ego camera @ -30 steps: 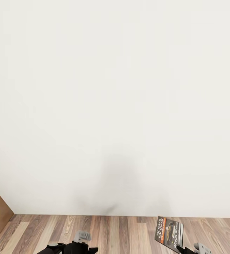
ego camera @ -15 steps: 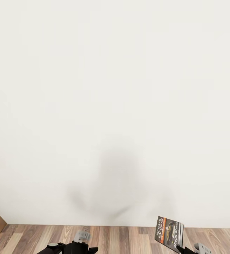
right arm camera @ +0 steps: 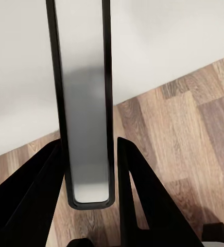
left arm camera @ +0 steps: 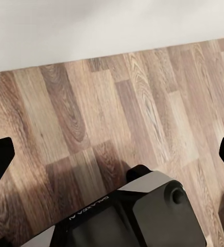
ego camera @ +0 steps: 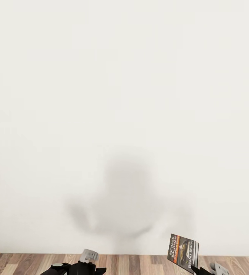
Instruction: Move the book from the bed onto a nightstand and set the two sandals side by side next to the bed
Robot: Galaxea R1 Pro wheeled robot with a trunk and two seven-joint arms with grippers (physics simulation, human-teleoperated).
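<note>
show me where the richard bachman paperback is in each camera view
Head view: the thin dark paperback with an orange band stands upright at the lower right, in front of the white wall, above the right gripper.
Right wrist view: the same book seen edge-on, a tall pale strip of pages clamped between the two black fingers.
Left wrist view: not identifiable.
Shared landmark: the brown-grey wood plank floor meeting the white wall.
</note>
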